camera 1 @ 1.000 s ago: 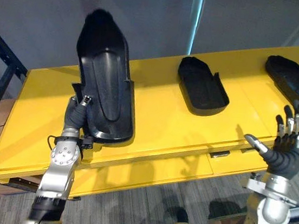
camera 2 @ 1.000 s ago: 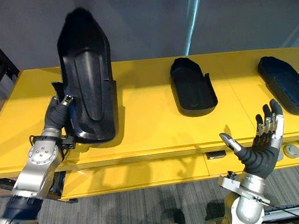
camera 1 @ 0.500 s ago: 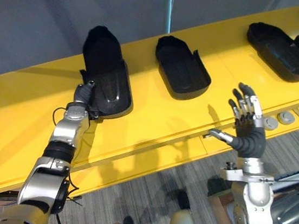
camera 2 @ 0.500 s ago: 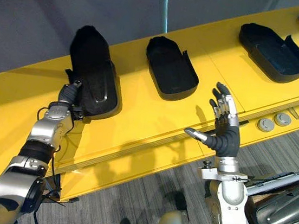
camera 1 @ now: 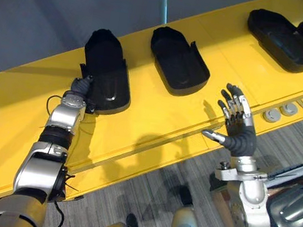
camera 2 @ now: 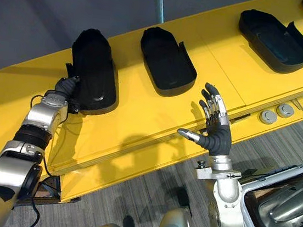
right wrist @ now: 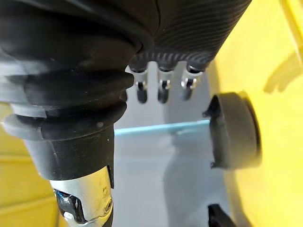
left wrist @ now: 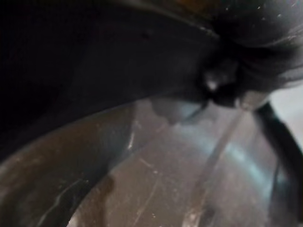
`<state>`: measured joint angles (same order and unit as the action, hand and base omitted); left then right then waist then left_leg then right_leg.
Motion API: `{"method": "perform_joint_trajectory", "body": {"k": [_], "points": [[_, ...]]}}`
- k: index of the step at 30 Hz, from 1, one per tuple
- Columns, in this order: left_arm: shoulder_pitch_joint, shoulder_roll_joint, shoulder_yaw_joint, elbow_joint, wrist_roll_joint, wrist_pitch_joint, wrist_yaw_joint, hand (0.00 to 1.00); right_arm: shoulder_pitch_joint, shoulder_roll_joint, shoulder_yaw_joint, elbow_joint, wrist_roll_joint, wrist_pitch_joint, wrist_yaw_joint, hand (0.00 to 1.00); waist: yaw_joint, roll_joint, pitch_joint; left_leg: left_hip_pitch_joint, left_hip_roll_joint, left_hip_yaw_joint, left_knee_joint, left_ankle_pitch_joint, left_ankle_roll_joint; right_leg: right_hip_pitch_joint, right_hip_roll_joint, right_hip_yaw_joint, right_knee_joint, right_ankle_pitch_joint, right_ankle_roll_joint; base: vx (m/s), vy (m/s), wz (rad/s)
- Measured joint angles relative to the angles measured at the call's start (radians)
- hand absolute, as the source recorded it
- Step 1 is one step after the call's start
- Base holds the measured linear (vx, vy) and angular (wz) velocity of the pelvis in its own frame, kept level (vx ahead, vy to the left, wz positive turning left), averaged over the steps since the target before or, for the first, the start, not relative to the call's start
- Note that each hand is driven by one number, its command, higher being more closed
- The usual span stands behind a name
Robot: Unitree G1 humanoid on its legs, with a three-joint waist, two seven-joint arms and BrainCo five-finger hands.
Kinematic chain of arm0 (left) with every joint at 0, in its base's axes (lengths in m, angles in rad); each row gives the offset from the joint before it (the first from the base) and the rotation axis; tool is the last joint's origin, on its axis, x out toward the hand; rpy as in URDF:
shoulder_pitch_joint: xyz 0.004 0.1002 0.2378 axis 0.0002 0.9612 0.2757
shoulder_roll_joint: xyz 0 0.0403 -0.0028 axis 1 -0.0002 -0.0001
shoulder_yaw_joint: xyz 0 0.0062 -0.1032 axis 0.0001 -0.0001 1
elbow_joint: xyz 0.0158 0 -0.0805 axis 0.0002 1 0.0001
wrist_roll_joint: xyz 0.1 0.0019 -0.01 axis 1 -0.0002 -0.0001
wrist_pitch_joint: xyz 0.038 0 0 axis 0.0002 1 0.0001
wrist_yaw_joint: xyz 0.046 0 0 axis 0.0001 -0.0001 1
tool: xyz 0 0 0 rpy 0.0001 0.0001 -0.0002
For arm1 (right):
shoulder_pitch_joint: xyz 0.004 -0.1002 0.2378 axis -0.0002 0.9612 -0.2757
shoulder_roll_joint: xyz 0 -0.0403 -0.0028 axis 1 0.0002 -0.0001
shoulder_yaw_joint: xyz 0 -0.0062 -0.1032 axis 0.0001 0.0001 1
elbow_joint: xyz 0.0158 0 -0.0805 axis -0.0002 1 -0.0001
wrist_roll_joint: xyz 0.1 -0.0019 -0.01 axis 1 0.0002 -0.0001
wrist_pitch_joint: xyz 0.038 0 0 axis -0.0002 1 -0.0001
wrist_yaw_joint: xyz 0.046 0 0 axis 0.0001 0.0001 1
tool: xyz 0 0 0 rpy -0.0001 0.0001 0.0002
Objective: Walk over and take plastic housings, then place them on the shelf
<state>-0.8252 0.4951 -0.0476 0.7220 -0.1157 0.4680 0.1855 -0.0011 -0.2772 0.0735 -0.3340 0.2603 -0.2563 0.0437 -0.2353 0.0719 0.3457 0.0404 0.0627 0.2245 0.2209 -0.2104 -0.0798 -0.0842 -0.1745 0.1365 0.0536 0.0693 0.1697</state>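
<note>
From the left eye: black housing (camera 1: 105,77) flat on yellow shelf (camera 1: 152,111), left hand (camera 1: 80,87) at its near edge, grip impossible to tell. Second housing (camera 1: 179,60) near, to its right. Right hand (camera 1: 238,136) raised before the shelf, splayed, empty. From the right wrist: black housing (right wrist: 234,130) on shelf top.

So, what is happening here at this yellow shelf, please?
The robot is putting black plastic housings on the yellow shelf. Its left hand grips the near edge of the first housing, which rests on the shelf. A second housing and a third housing lie further to the right on it. The right hand is raised in front of the shelf, open and holding nothing.
</note>
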Motion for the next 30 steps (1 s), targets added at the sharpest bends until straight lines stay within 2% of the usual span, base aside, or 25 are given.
{"method": "perform_joint_trajectory", "body": {"k": [5,8,12,16,24,26,30], "points": [[0.004,0.036,0.013,0.046,0.038,0.008,-0.041,1.0,0.003,0.001,0.033,0.007,0.0,-0.003,-0.002,0.0,0.002,-0.001,0.001,0.001,0.0,-0.02,0.002,0.0,0.0,0.016,-0.003,-0.022,-0.001,-0.001,0.0,0.0,-0.005,0.1],[0.018,0.05,0.038,0.045,0.06,-0.005,-0.082,1.0,-0.003,0.008,0.046,0.032,-0.001,-0.005,-0.011,0.0,0.014,-0.003,0.002,-0.005,0.005,-0.032,0.005,0.002,-0.003,0.02,-0.001,-0.037,-0.001,-0.003,-0.004,0.01,-0.02,0.16],[0.035,0.052,0.038,0.038,0.096,-0.012,-0.12,1.0,-0.007,0.013,0.046,0.061,-0.001,-0.005,-0.045,0.0,0.03,-0.003,0.002,-0.004,0.015,-0.057,0.013,0.004,-0.006,0.04,0.003,-0.06,-0.001,-0.007,-0.01,0.01,-0.017,0.15],[0.05,0.053,0.04,0.033,0.123,-0.011,-0.149,1.0,-0.014,0.013,0.046,0.069,-0.001,-0.004,-0.045,0.0,0.029,-0.004,0.001,-0.005,0.015,-0.07,0.017,0.004,-0.007,0.05,0.004,-0.076,-0.002,-0.008,-0.011,-0.01,-0.016,0.1],[0.099,0.063,0.042,-0.008,0.12,-0.033,-0.19,1.0,-0.015,0.014,0.033,0.069,0.0,-0.004,-0.039,0.0,0.03,-0.004,0.001,-0.003,0.016,-0.068,0.016,0.006,-0.01,0.05,0.006,-0.075,-0.002,-0.007,-0.011,0.0,0.0,0.0],[0.117,0.068,0.042,-0.02,0.109,-0.052,-0.192,1.0,-0.016,0.014,0.027,0.069,0.0,-0.004,-0.038,0.0,0.031,-0.003,0.0,-0.001,0.017,-0.065,0.015,0.006,-0.011,0.05,0.007,-0.073,-0.003,-0.007,-0.011,0.01,-0.001,-0.03],[0.126,0.08,0.037,-0.025,0.072,-0.053,-0.197,1.0,-0.021,0.014,0.021,0.071,0.0,-0.004,-0.037,0.0,0.034,-0.004,-0.001,0.006,0.019,-0.057,0.011,0.006,-0.011,0.051,0.01,-0.065,-0.005,-0.006,-0.01,0.01,0.0,-0.07]]}}
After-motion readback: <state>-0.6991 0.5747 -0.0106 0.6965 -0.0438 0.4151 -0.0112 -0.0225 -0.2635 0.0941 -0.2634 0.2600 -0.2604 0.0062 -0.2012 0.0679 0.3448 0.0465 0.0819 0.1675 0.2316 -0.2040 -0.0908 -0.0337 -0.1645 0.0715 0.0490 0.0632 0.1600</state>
